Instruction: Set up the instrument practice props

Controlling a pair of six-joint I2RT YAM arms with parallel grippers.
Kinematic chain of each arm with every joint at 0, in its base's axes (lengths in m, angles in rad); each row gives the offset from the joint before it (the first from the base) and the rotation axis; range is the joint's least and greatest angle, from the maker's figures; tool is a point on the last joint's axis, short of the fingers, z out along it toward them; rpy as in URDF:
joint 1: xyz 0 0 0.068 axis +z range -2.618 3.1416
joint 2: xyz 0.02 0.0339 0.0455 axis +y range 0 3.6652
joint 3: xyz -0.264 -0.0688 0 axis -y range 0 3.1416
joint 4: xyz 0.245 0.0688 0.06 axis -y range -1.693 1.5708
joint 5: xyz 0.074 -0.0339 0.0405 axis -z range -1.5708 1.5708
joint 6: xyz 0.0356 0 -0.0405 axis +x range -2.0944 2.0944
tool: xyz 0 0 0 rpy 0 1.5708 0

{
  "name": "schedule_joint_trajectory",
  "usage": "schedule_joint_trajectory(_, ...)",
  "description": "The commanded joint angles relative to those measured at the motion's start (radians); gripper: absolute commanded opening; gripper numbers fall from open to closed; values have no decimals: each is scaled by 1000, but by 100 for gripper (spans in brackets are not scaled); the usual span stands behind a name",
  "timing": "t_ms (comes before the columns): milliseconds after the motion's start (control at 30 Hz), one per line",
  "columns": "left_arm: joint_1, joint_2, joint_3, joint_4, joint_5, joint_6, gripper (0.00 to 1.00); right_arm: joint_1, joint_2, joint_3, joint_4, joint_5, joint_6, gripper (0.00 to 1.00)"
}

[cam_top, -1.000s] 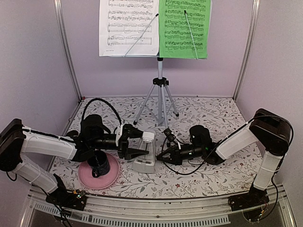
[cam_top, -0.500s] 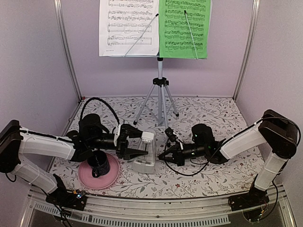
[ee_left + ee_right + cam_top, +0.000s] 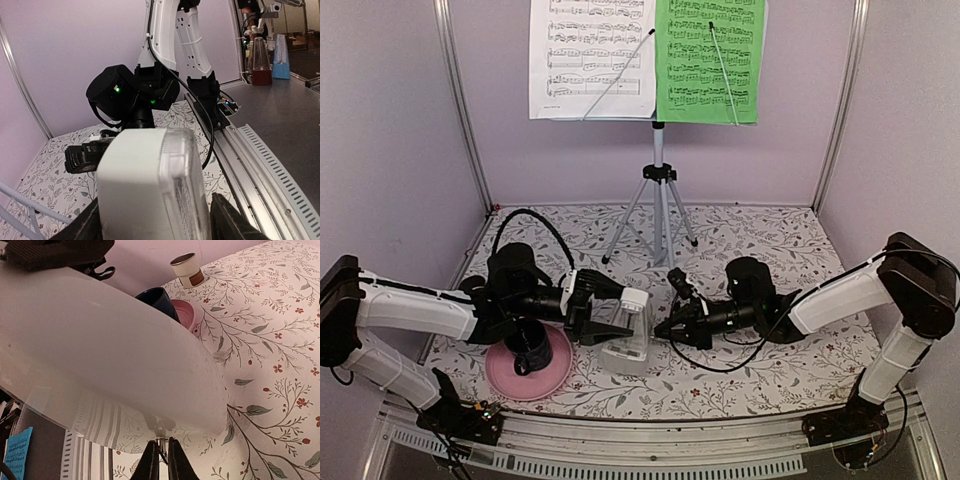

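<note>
**Desk:** What is the moment?

**Photographer:** Two robot arms meet over the small white pyramid metronome (image 3: pixel 628 335), which sits tilted just above the flower-printed table (image 3: pixel 760 240), near its front edge. The left gripper (image 3: pixel 608 312) clasps the metronome by its flanks, one dark finger on each side. The right gripper (image 3: pixel 663 328) has its tips pinched almost together at the metronome's face, on what looks like a thin pale stem. What that stem is cannot be told.

**Desk:** And the other props?

**Photographer:** The music stand on its silver tripod (image 3: pixel 658 190) is up at the back wall, well apart from the arms. The white sheet of music (image 3: pixel 590 60) and the green sheet of music (image 3: pixel 710 60) hang side by side on it, each under a wire arm.

**Desk:** How should this step be done well?

**Photographer:** My judgement is that the left arm should hold the body steady while the right works only the small part, slowly and along its own line. The metronome then goes down flat on its base, clear of the dark mug (image 3: pixel 528 345) on the pink plate (image 3: pixel 550 375) beside it.

**Desk:** Any handling notes?

**Photographer:** The shell is smooth, glossy plastic with rounded corners and a clear ribbed front. It tapers, so it will likely slip downward out of a loose hold. The cloth is matte and should help keep the base from sliding.
</note>
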Motion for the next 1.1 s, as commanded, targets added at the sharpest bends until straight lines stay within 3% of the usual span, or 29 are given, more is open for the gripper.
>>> schedule_joint_trajectory(0,-16,-33,42,74,19,7,20,11,-32,26,12,-31,-15,10)
schedule_joint_trajectory(167,-17,-37,42,76,15,11,19,10,-27,27,-5,-35,-21,14)
schedule_joint_trajectory(333,-16,-47,45,55,4,26,19,11,-42,6,-22,-55,-29,35)
schedule_joint_trajectory(433,-16,-52,47,41,-4,35,19,12,-59,-7,-24,-66,-28,41)
schedule_joint_trajectory(733,-15,-53,58,34,-22,38,19,44,-31,5,-34,56,14,51)
schedule_joint_trajectory(1067,-15,-63,58,44,-20,33,18,50,1,-19,12,131,24,49)
